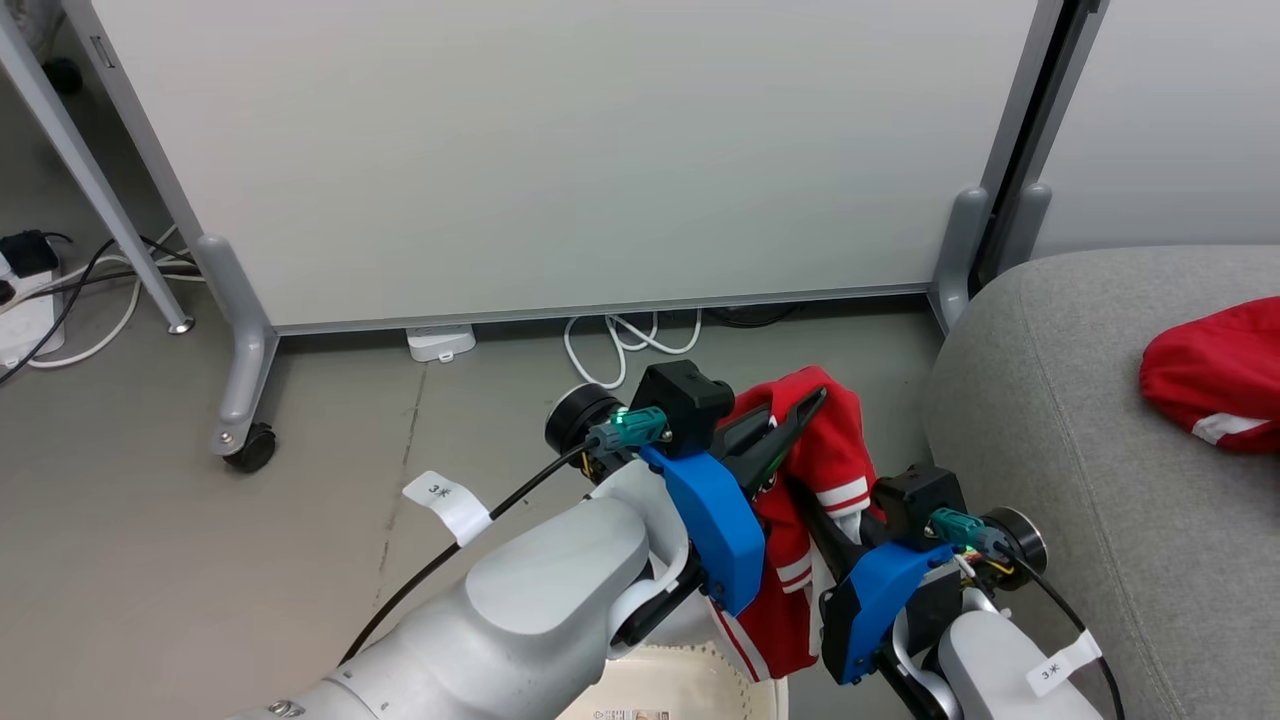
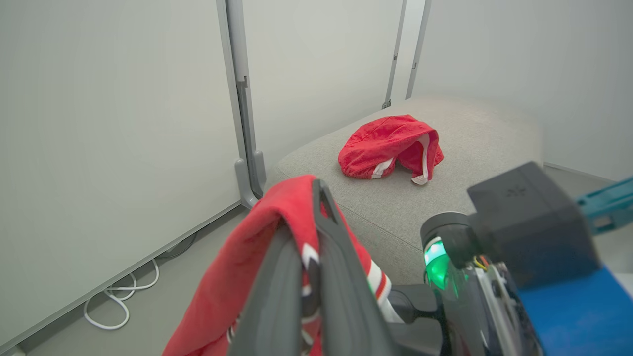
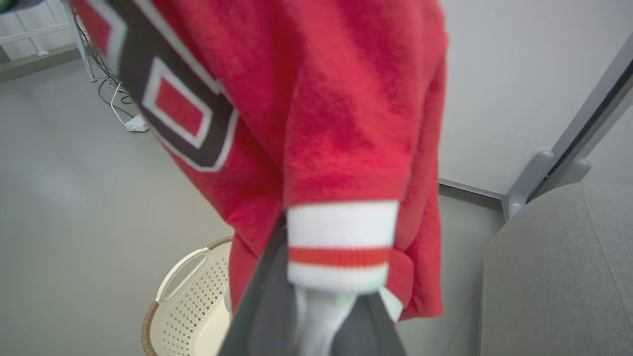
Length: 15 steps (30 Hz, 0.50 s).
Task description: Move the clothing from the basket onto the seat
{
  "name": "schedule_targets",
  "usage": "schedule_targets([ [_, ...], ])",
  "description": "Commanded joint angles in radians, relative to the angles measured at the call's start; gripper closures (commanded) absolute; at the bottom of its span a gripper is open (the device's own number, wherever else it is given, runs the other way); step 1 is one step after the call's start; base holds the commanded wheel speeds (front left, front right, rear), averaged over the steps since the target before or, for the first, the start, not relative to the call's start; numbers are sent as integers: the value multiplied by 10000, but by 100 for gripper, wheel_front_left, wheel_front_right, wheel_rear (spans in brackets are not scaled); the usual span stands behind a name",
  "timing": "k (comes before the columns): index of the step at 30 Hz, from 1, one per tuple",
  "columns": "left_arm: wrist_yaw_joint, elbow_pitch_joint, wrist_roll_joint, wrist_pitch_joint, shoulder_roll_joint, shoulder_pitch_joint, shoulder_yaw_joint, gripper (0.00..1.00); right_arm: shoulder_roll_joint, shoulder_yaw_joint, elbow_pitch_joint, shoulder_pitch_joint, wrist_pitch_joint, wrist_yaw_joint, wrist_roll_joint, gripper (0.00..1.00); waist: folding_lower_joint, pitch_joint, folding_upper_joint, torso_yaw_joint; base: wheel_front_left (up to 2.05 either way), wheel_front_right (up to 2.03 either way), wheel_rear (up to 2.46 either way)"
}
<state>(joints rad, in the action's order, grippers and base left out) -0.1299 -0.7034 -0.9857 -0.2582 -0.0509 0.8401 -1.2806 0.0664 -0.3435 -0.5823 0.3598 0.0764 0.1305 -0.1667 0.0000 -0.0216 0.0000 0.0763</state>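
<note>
Red jersey (image 1: 835,450) hangs clamped by left gripper (image 2: 306,222) and right gripper (image 3: 316,301); right wrist view adds laundry basket (image 3: 193,296) at seven o'clock, head view second jersey (image 1: 1215,375) at three.

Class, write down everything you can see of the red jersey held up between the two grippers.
The held jersey is bright red, fuzzy-looking cloth with white-and-red striped cuffs and a dark, white-edged block marking. It hangs crumpled and folded in the air, draped over the shut left gripper, while a striped cuff is pinched in the right gripper. It dangles over the basket, beside the grey seat.
</note>
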Motion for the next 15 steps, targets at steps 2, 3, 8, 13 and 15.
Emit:
schedule_targets([
  [2, -9, -57, -79, -21, 8, -90, -24, 100, -65, -3, -71, 184, 91, 5, 34, 100, 0, -26, 0, -54, 0, 0, 0],
  [3, -9, -69, -81, -25, 8, -86, -24, 100, -74, -10, -94, 192, 118, 5, 25, 100, 0, -32, 0, -67, 0, 0, 0],
  [8, -9, -16, -77, -42, 8, -128, -24, 60, -105, -47, -229, 268, 221, 5, -46, 100, 0, -46, 0, -108, 0, 0, 0],
  [13, -9, 11, -18, -57, 8, -180, -24, 0, -125, -81, -331, 292, 256, 5, -104, 100, 0, -42, 0, -101, 0, 0, 0],
  [15, -9, -11, 44, -58, 7, -187, -24, 0, -129, -99, -356, 300, 273, 5, -120, 100, 0, -49, 0, -84, 0, 0, 0],
])
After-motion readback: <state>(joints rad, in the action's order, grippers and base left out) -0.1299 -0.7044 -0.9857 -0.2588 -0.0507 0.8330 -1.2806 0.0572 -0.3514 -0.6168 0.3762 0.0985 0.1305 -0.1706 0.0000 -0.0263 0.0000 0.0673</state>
